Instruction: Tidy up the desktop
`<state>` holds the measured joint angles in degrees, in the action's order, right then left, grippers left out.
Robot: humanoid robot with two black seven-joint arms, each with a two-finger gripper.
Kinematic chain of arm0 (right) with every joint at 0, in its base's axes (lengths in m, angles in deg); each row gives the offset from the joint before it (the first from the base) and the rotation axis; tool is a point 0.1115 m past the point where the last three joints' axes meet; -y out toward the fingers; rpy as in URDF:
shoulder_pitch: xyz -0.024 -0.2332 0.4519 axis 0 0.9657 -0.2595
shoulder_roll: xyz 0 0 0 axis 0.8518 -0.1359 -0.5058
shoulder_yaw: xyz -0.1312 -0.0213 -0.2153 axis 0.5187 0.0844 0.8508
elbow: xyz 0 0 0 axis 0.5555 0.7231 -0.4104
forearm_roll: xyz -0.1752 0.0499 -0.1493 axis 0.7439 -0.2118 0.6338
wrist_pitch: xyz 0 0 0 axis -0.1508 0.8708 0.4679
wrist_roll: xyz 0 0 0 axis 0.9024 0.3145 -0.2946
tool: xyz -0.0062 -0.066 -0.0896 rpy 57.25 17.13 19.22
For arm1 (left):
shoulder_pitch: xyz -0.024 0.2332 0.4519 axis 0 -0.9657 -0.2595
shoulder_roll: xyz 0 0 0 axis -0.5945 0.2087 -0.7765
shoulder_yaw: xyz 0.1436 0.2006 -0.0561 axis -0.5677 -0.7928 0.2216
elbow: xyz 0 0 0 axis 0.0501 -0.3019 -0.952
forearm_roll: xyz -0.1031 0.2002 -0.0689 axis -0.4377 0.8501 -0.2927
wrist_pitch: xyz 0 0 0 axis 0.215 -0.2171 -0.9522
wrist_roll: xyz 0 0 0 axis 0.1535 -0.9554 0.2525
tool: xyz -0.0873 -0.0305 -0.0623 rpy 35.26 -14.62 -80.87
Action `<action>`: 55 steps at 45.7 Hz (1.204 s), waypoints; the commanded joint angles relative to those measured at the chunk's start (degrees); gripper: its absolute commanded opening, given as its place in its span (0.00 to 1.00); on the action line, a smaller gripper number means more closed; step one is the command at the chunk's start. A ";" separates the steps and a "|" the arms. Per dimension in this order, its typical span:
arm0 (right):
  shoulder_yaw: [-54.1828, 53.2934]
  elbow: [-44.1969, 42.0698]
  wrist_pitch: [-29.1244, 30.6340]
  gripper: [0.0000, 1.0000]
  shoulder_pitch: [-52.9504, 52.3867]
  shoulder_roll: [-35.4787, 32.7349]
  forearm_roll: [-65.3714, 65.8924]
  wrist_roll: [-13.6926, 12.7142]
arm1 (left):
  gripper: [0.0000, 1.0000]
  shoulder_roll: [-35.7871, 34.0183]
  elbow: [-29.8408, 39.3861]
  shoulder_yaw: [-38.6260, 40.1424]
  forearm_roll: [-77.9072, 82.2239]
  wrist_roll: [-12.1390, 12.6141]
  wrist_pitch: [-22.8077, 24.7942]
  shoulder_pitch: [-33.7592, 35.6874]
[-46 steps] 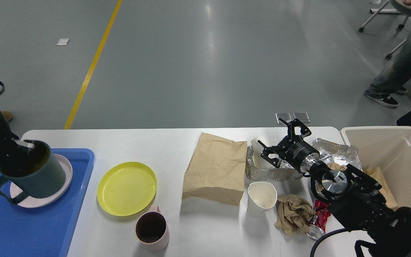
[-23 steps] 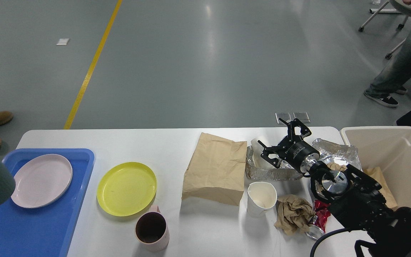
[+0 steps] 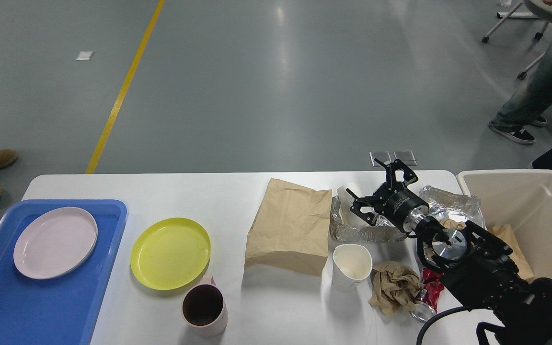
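Smooth white bench (image 3: 237,191): crumpled foil tray (image 3: 367,232) far right, beneath the right tool (image 3: 381,189), fingers spread, empty.

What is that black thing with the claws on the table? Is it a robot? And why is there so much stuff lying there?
Yes, it's a robot's arm. The picture comes from the robot's head, looking down at a white desktop it must tidy. The claw is its right gripper, open, holding nothing, above a foil tray. The other arm is out of view. On the desktop lie a yellow plate, a pink mug, a paper bag, a paper cup and crumpled paper. A pink plate sits in the blue tray.
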<state>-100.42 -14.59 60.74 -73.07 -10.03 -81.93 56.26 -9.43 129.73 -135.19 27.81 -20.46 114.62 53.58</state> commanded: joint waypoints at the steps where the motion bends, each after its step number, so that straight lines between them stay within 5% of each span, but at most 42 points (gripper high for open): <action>1: 0.00 0.00 0.00 1.00 0.00 0.00 0.00 0.00 | 0.00 0.11 -9.23 8.56 -0.03 0.10 0.77 -12.24; 9: 0.00 0.00 0.00 1.00 0.00 0.00 0.00 0.00 | 0.00 0.81 -16.09 17.00 0.32 0.72 0.77 -23.41; 31: 0.00 0.00 0.00 1.00 0.00 0.00 0.00 0.00 | 0.00 6.79 -31.83 27.72 0.41 1.07 -0.55 -41.00; 55: 0.00 0.00 0.00 1.00 0.00 0.00 0.00 0.00 | 0.00 10.31 -33.76 31.86 0.50 4.41 -1.42 -46.19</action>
<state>-100.43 -14.59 60.74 -73.07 -10.03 -81.93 56.26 0.74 95.97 -103.39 28.30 -16.34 113.71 7.63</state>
